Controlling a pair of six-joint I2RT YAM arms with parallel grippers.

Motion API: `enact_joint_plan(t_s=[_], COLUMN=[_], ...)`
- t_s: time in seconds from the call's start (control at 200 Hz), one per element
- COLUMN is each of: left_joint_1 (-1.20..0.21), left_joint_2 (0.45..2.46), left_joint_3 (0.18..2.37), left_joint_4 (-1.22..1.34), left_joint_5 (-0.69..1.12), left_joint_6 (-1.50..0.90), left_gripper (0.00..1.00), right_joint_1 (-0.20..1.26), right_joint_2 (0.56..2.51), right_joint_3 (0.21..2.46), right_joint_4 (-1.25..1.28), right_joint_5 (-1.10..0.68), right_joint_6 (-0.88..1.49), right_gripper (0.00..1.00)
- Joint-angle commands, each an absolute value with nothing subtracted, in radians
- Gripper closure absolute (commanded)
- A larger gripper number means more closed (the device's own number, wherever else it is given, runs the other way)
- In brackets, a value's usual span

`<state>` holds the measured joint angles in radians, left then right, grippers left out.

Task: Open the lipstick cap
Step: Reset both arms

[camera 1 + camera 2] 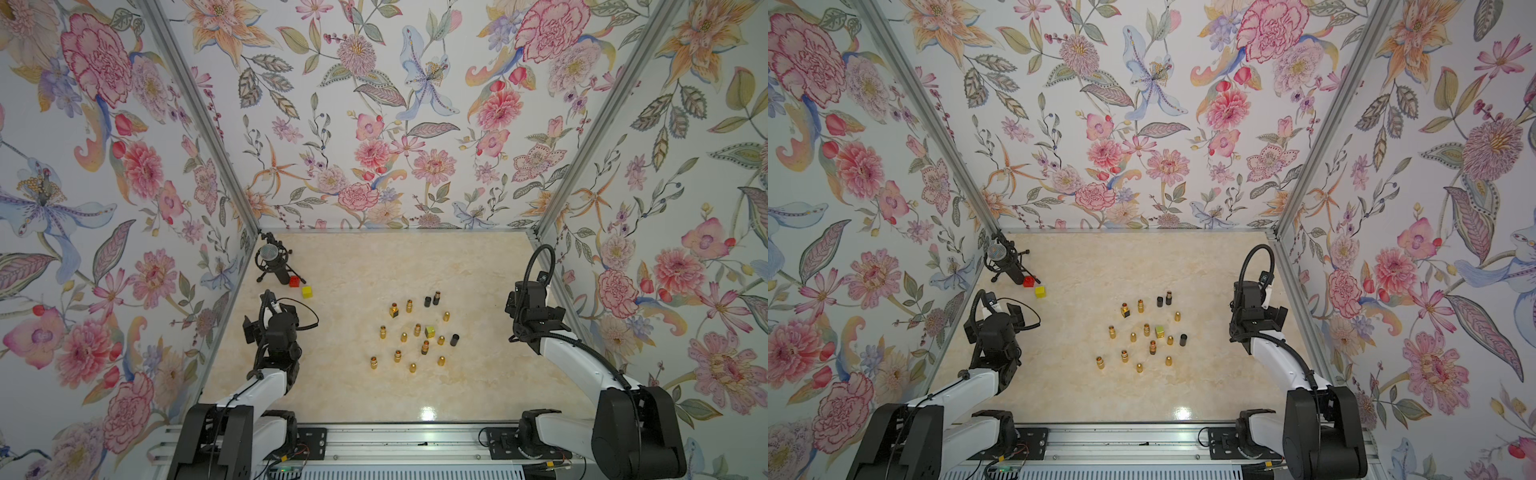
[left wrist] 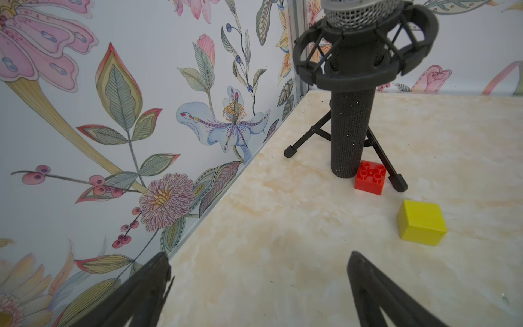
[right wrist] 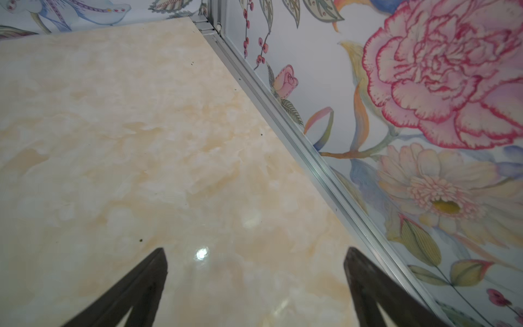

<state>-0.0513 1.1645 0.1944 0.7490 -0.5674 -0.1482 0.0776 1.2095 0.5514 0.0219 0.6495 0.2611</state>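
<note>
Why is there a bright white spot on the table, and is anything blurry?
In both top views a light's reflection glares on the table near its front edge; the lipsticks are sharp but tiny. In the right wrist view a similar spot shines ahead of the open right gripper. In the left wrist view the left gripper looks dark and soft, the microphone crisp.
</note>
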Motion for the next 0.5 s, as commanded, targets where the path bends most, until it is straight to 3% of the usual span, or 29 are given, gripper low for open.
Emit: enact_joint_plan(t_s=[0.0,0.18,0.305,0.445,0.495], left_joint_1=[-0.023,-0.018,-0.019,-0.027,-0.027], left_joint_2=[1.223,1.321,1.393,1.598,1.533], left_joint_3=[0.171,0.130,0.219,0.108,0.105], left_joint_4=[1.024,1.267,1.213,1.613,1.519], left_joint_5=[-0.474,-0.402,-0.309,-0.239,-0.230], left_joint_6=[-0.102,-0.064,-0.070,-0.024,-0.037], left_gripper=[0.01,0.01,0.01,0.01,0.01], right_joint_1=[0.051,0.045,0.049,0.048,0.063], right_joint_2=[1.166,1.227,1.309,1.446,1.485], right_joint_3=[0.439,0.301,0.277,0.323,0.329], right_joint_4=[0.319,0.615,0.844,0.947,0.995], right_joint_5=[0.656,0.561,0.452,0.396,0.370], right_joint_6=[0.240,0.196,0.137,0.071,0.029], right_gripper=[0.00,0.00,0.00,0.00,0.00])
